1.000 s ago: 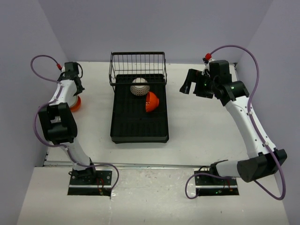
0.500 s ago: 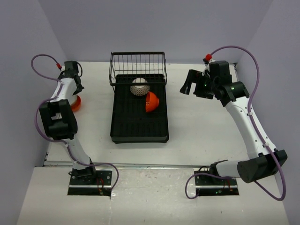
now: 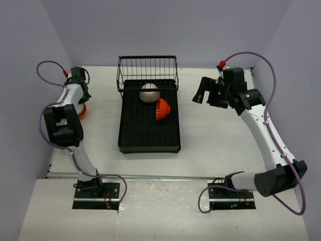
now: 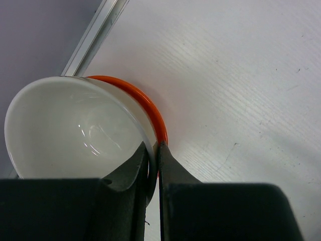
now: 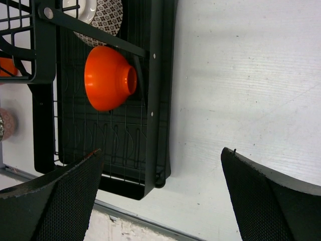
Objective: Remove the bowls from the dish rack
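Dish rack (image 3: 149, 134): black, gridded, wire-backed

We find open table (image 3: 215, 135) right of the dish rack (image 3: 149, 136); its top is uncovered. A wire basket (image 3: 148, 68) walls its far end.

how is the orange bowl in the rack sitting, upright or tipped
Tipped on its side: the orange bowl stands on edge in the dish rack, its foot ring pointing sideways.
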`<state>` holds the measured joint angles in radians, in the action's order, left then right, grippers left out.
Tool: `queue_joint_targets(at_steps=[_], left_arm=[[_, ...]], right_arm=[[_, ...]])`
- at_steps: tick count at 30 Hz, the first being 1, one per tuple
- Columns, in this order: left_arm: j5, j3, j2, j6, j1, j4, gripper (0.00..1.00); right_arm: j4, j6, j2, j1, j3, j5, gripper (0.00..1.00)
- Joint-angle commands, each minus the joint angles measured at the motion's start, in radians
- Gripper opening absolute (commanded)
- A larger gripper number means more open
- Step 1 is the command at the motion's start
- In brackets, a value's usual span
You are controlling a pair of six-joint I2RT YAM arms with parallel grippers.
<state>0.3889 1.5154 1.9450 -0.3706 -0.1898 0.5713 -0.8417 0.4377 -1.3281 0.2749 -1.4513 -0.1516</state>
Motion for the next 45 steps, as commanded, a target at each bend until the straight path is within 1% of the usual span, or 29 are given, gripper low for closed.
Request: queue_joint_targets(at_steps=[1, 5, 6, 7, 9, 12, 16, 20, 22, 24, 28, 31, 32, 33, 34, 35, 36, 37, 38, 39, 40, 41, 42, 43, 44, 45], left_arm=[[0.042, 0.006, -0.014, 0.016, -0.005, -0.017, 0.07], [0.036, 0.008, -0.017, 0.016, -0.005, -0.007, 0.1], [0.03, 0.012, -0.024, 0.015, -0.005, -0.001, 0.19], [0.027, 0.012, -0.024, 0.015, -0.005, -0.001, 0.19], [0.015, 0.017, -0.032, 0.007, -0.005, 0.005, 0.26], [0.004, 0.019, -0.038, -0.002, -0.004, 0.015, 0.3], [-0.013, 0.016, -0.057, -0.014, 0.001, 0.021, 0.31], [-0.038, 0.009, -0.119, -0.03, 0.001, 0.019, 0.35], [-0.056, 0.015, -0.159, -0.028, 0.004, 0.019, 0.42], [-0.065, 0.034, -0.178, -0.021, 0.01, 0.024, 0.45], [-0.096, 0.062, -0.216, -0.03, 0.019, 0.058, 0.49], [-0.131, 0.034, -0.268, -0.044, 0.032, 0.068, 0.5], [-0.143, 0.019, -0.309, -0.05, 0.039, 0.068, 0.5], [-0.16, -0.03, -0.337, -0.059, 0.046, 0.068, 0.5], [-0.201, -0.061, -0.368, -0.082, 0.055, 0.065, 0.5], [-0.235, -0.101, -0.438, -0.096, 0.058, 0.04, 0.5], [-0.273, -0.189, -0.48, -0.106, 0.058, 0.02, 0.5], [-0.339, -0.233, -0.516, -0.125, 0.058, -0.003, 0.5], [-0.372, -0.274, -0.591, -0.136, 0.058, -0.045, 0.51], [-0.412, -0.347, -0.627, -0.143, 0.058, -0.066, 0.52], [-0.477, -0.375, -0.658, -0.165, 0.058, -0.079, 0.52], [-0.511, -0.405, -0.716, -0.178, 0.059, -0.108, 0.52], [-0.547, -0.466, -0.747, -0.188, 0.058, -0.131, 0.53], [-0.62, -0.497, -0.774, -0.204, 0.058, -0.158, 0.53], [-0.666, -0.529, -0.835, -0.214, 0.058, -0.227, 0.54], [-0.709, -0.593, -0.862, -0.223, 0.058, -0.255, 0.54]], right_arm=[[0.038, 0.015, 0.037, 0.006, 0.005, -0.006, 0.99], [0.05, 0.025, 0.032, 0.006, 0.003, -0.023, 0.99], [0.055, 0.03, 0.024, 0.006, 0.0, -0.034, 0.99], [0.058, 0.03, 0.024, 0.006, 0.0, -0.035, 0.99], [0.061, 0.032, 0.021, 0.006, 0.0, -0.039, 0.99], [0.064, 0.032, 0.018, 0.006, -0.001, -0.042, 0.99], [0.067, 0.027, 0.024, 0.006, 0.006, -0.042, 0.99], [0.059, 0.016, 0.035, 0.006, 0.012, -0.031, 0.99], [0.05, 0.013, 0.044, 0.006, 0.006, -0.028, 0.99], [0.047, 0.009, 0.05, 0.006, 0.006, -0.023, 0.99], [0.026, 0.006, 0.058, 0.006, 0.0, -0.022, 0.99], [0.018, 0.006, 0.072, 0.006, 0.002, -0.025, 0.99], [0.018, 0.007, 0.076, 0.006, 0.003, -0.023, 0.99], [0.016, 0.009, 0.081, 0.006, 0.003, -0.022, 0.99], [0.012, 0.009, 0.084, 0.006, 0.003, -0.022, 0.99], [0.01, 0.01, 0.086, 0.006, 0.003, -0.022, 0.99], [0.01, 0.01, 0.089, 0.006, 0.003, -0.02, 0.99], [0.012, 0.01, 0.093, 0.006, 0.006, -0.019, 0.99], [0.013, 0.012, 0.096, 0.006, 0.015, -0.017, 0.99], [0.015, 0.012, 0.101, 0.006, 0.022, -0.017, 0.99], [0.019, 0.013, 0.107, 0.006, 0.029, -0.016, 0.99], [0.021, 0.024, 0.109, 0.006, 0.045, -0.019, 0.99], [0.023, 0.03, 0.11, 0.006, 0.049, -0.02, 0.99], [0.023, 0.039, 0.11, 0.007, 0.057, -0.023, 0.99], [0.026, 0.055, 0.115, 0.006, 0.071, -0.029, 0.99], [0.03, 0.058, 0.115, 0.006, 0.077, -0.045, 0.99]])
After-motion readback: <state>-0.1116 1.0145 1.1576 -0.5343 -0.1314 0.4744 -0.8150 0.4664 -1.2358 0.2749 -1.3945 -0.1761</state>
